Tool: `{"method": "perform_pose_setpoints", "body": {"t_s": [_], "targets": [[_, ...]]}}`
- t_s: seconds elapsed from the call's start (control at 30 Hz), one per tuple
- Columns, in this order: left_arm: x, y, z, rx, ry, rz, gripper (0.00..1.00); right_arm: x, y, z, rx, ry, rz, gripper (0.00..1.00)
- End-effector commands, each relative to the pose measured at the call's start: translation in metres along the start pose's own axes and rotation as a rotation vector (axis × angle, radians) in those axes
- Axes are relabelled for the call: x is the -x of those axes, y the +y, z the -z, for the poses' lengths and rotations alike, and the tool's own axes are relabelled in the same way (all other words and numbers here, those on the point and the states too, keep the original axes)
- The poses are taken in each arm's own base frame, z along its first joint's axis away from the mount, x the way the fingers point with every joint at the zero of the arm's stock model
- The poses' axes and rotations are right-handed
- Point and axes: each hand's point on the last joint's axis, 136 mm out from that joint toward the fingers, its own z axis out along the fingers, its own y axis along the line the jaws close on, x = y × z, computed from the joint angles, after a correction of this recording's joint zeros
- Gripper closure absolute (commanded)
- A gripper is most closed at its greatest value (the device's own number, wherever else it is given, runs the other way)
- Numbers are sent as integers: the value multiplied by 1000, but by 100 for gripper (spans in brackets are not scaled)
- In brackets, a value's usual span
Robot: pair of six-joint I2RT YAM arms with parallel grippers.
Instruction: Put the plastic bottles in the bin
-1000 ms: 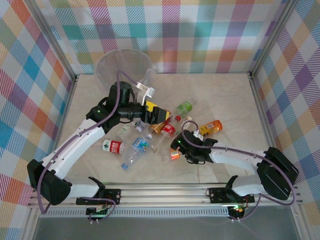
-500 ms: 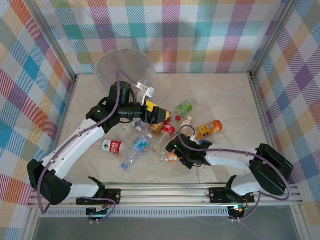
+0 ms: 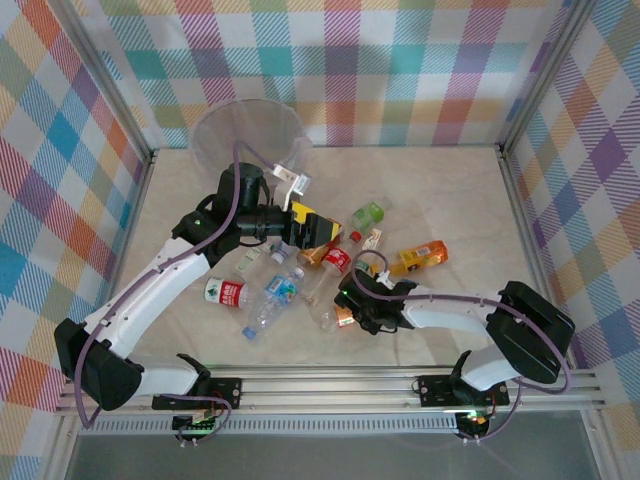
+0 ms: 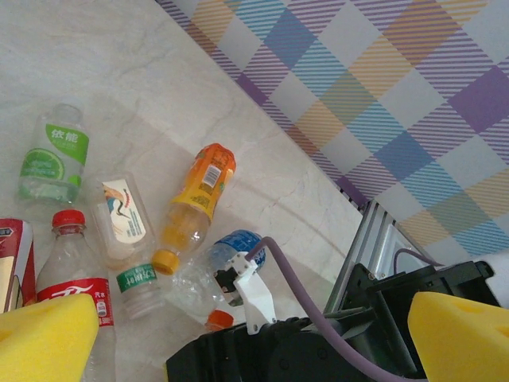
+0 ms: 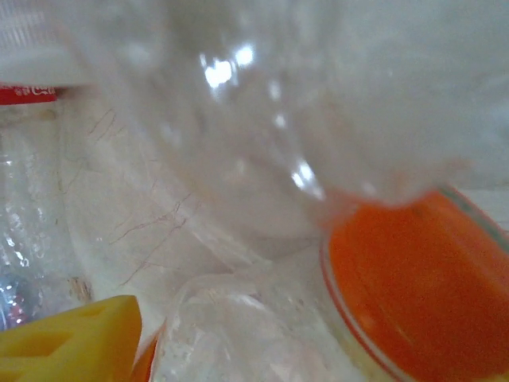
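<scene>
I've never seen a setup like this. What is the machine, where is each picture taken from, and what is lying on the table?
These are two robot arms bolted at the near edge of a table. The wide picture looks down from above and behind them; the two close-ups come from a small camera on each wrist. Small plastic bottles lie scattered mid-table, and a tall see-through bin stands at the far left. The left pincer, with yellow pads, hangs open over the bottles and holds nothing. The right pincer is down among them, close against a bottle with an orange part; its blurred close-up does not show whether it grips that bottle.
</scene>
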Motion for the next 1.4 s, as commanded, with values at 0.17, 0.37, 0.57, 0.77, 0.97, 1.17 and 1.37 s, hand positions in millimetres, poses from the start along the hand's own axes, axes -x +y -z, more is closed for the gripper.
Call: {"method": "perform_pose_setpoints", "body": {"t_s": [0.17,0.37,0.57,0.77,0.97,1.17,1.37], "targets": [[5,-9,4,-20,-4,-28,0,22,29,4,97,-61,101,37],[4,-9,2,-26,4,-28,0,31,32,25,115,-104,248,44],[3,-9,1,-32,12,-26,0,35,30,39,126,-124,341,49],[2,-14,4,-44,26,-45,0,48,36,68,148,-191,449,50],[-4,-24,-4,-136,63,-34,0,73,44,113,191,-288,532,50],[-13,-34,-15,-240,112,-8,0,100,66,170,285,-398,598,50],[-21,-44,-27,-305,128,7,1,108,106,214,429,-431,605,49]]}}
